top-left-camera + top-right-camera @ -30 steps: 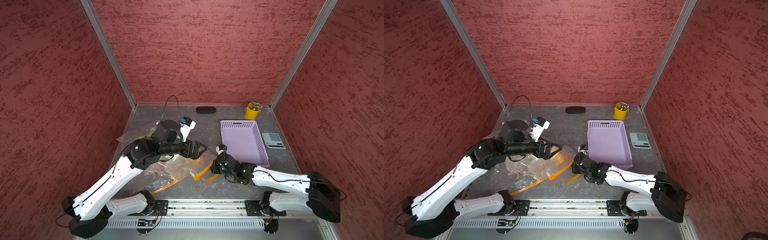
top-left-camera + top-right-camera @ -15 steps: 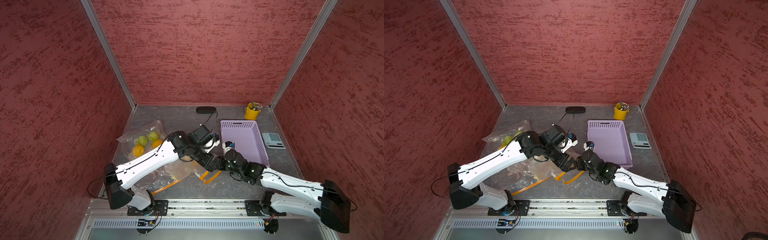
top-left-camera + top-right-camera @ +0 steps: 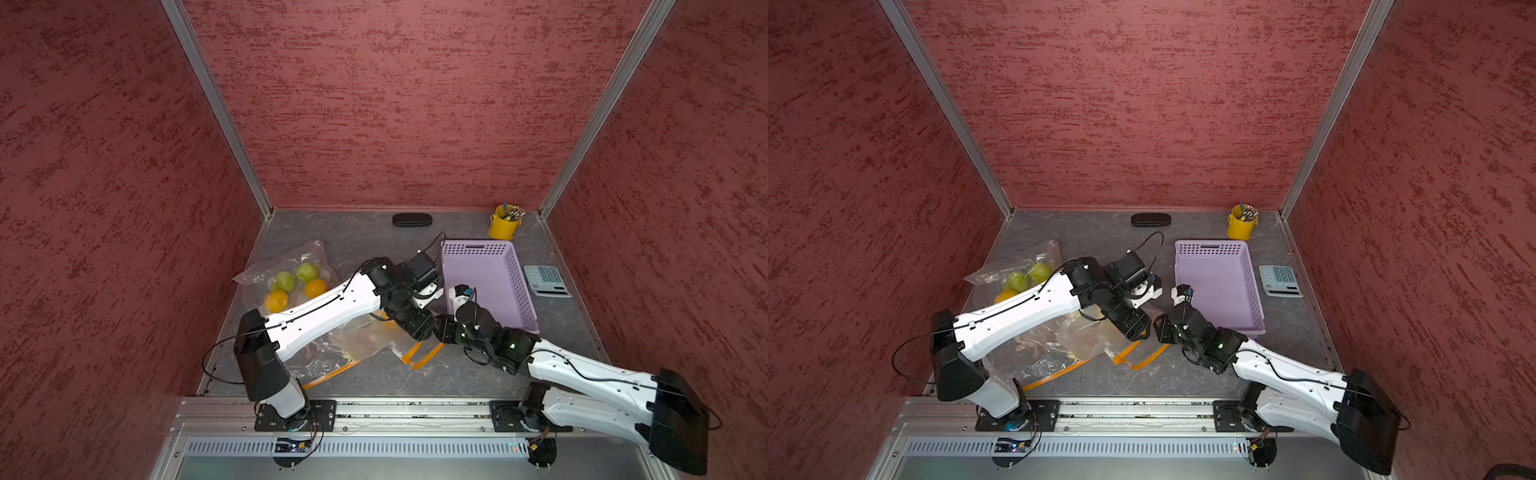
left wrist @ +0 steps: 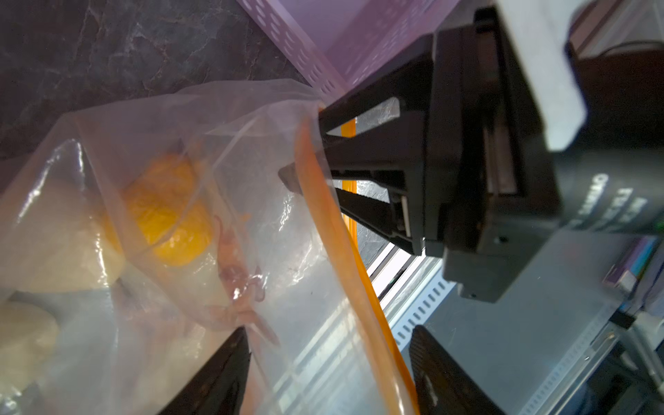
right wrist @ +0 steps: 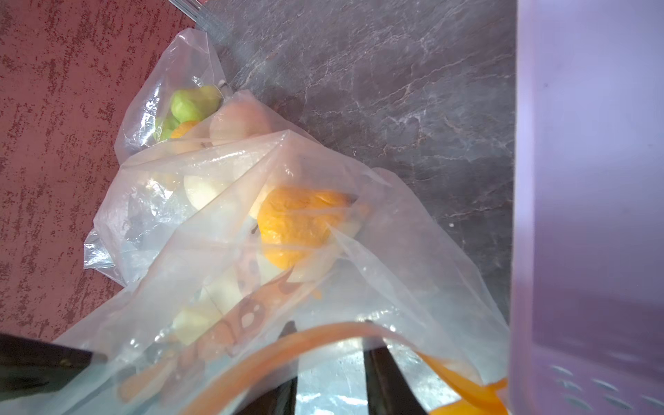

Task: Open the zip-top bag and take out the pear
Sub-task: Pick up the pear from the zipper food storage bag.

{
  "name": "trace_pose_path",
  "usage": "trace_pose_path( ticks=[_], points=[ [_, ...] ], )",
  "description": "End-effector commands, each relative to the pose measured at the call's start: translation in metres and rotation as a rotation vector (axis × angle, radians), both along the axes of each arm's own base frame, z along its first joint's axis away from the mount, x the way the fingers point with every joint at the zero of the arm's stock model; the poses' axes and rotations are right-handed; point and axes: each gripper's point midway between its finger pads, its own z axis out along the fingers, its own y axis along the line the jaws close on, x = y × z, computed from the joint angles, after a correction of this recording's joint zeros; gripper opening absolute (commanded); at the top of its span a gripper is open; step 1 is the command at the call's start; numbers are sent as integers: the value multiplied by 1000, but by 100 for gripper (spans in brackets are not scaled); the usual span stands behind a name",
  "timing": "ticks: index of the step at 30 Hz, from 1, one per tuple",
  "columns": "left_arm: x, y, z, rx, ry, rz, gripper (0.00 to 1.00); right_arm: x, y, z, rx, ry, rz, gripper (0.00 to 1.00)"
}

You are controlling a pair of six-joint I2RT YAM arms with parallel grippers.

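Both top views: the clear plastic zip-top bag with orange zip strip (image 3: 365, 345) lies crumpled on the grey marbled table (image 3: 374, 245), front centre, partly under the left arm. Left gripper (image 3: 417, 328) and right gripper (image 3: 441, 329) meet at its mouth, beside the lilac perforated basket (image 3: 519, 291); fingertips too small to read here. A second clear bag of green and orange fruit (image 3: 291, 278) sits further back, near the left wall. Left wrist: the left gripper's fingers (image 4: 222, 377) stand well apart with the zip strip (image 4: 323, 215) running through the gap, not pinched (frame edge cuts the fingers off). The right gripper sits at the bag's rim, one tip behind the film. A round orange fruit (image 4: 169, 212) and pale cream lumps (image 4: 54, 233) show inside; the film blurs them, can't tell which is the pear. Right wrist: right gripper's fingers (image 5: 384, 381) narrow, rim draped over the tips; gripped or not, can't tell.
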Motion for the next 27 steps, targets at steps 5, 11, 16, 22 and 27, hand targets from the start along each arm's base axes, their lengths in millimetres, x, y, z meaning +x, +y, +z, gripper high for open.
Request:
trace_pose_path(
  ticks=[5,11,16,22,27],
  points=[
    [15,-12,-7,-34,10,20,5,-2,9,7,46,-25,52,31],
    [28,-11,2,-75,-26,87,0,-16,10,23,95,-41,120,34],
    [52,3,29,-143,-156,194,0,-28,-4,37,106,-53,125,35],
    [83,29,85,-302,-420,382,0,-28,26,78,170,-102,268,35],
    [89,41,116,-482,-542,503,0,-1,48,101,258,-121,206,22]
  ],
)
